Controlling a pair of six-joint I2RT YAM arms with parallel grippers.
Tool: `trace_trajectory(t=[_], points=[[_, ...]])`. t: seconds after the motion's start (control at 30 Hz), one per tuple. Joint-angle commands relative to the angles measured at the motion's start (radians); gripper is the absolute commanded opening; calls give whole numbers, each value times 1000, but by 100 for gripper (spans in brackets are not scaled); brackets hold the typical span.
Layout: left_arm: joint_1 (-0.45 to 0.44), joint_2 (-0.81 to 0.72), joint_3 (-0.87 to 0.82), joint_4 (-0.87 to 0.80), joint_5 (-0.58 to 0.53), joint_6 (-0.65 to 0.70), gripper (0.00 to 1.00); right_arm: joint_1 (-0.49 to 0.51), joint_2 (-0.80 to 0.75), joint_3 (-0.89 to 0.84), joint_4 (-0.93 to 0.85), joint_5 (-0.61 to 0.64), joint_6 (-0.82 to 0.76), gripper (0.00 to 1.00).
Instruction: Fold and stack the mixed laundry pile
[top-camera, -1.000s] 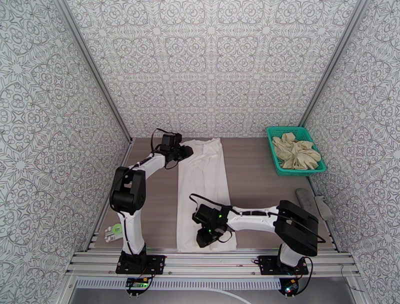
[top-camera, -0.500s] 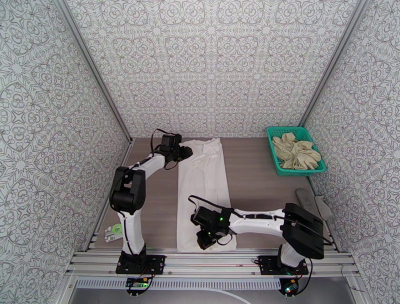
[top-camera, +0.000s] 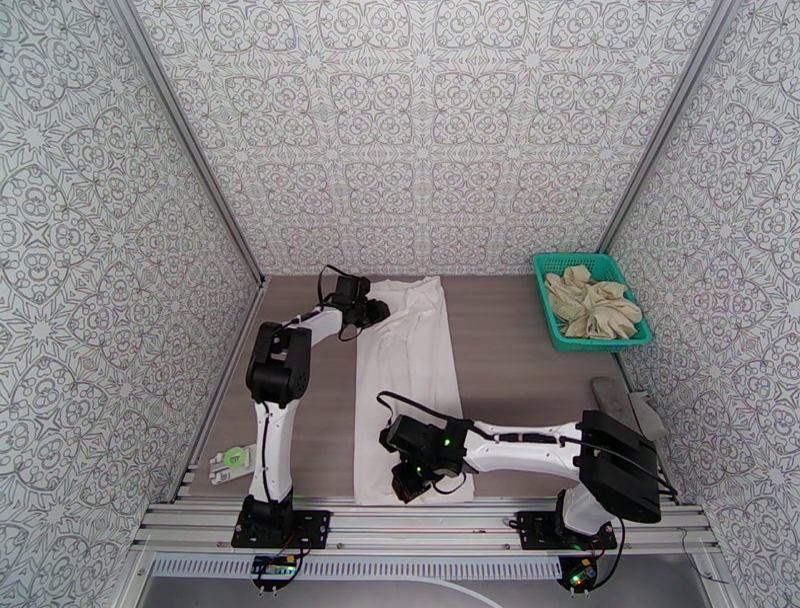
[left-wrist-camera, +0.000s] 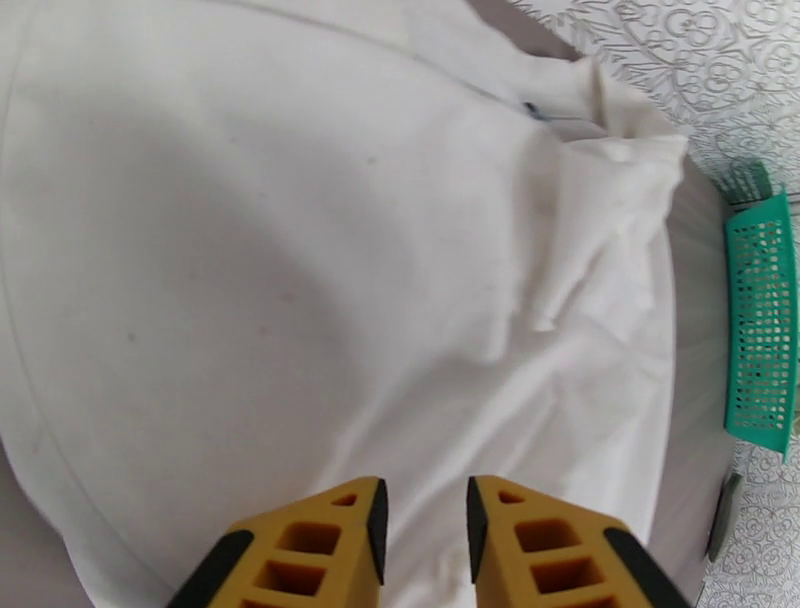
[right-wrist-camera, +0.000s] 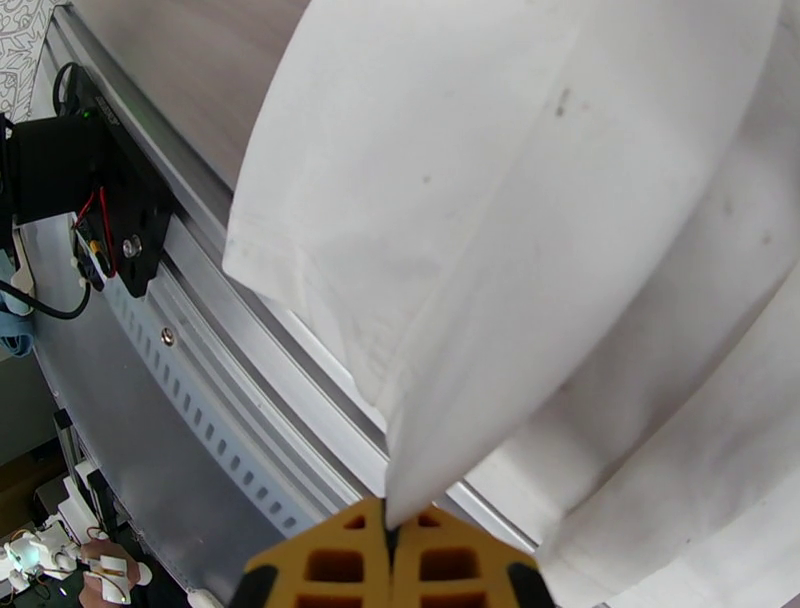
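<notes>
Nearest, well to the near left of the teal basket (top-camera: 590, 262), the right gripper (top-camera: 408, 482) has its jaws pressed together on the near hem of the white T-shirt (top-camera: 410, 370). In the right wrist view the yellow fingers (right-wrist-camera: 330, 560) meet with a lifted fold of white cloth pinched between them. That fold hangs out over the metal rail (top-camera: 420, 515) at the table's edge and carries a few small dark specks. The right arm lies low across the table (top-camera: 500, 340), on the basket's near side, and covers part of the hem.

The T-shirt is folded into a long narrow strip that runs away from the rail, all of it left of the basket. Its far end is level with the basket and looks rumpled, with a loose flap and a small dark mark by the collar (left-wrist-camera: 530, 108).

The left gripper (top-camera: 365, 312) sits at that end's corner farthest from the basket. Its fingers (left-wrist-camera: 375, 520) stand a little apart over the cloth; whether they nip any of it cannot be told.

A grey object (top-camera: 625, 405) lies just near of the basket. A white-and-green item (top-camera: 232, 460) lies far to its left. The beige garment (top-camera: 592, 303) is crumpled inside the basket.
</notes>
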Motion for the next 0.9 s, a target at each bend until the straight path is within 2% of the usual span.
trace_trajectory(t=[0.0,0.57,0.63,0.7,0.87], points=[[13,40,56,-25,-20,-7,29,15,-27,-17,1,-6,16,0],[15,88,84,-24,-1,-9,29,34,-70,-87,45,-17,47,0],[14,94,92,-29,1,-7,29,34,-66,-77,22,0,48,13],[15,97,97,-32,5,-6,29,34,-63,-71,-8,22,51,22],[12,74,97,-31,15,2,29,34,-113,-65,-68,79,48,35]])
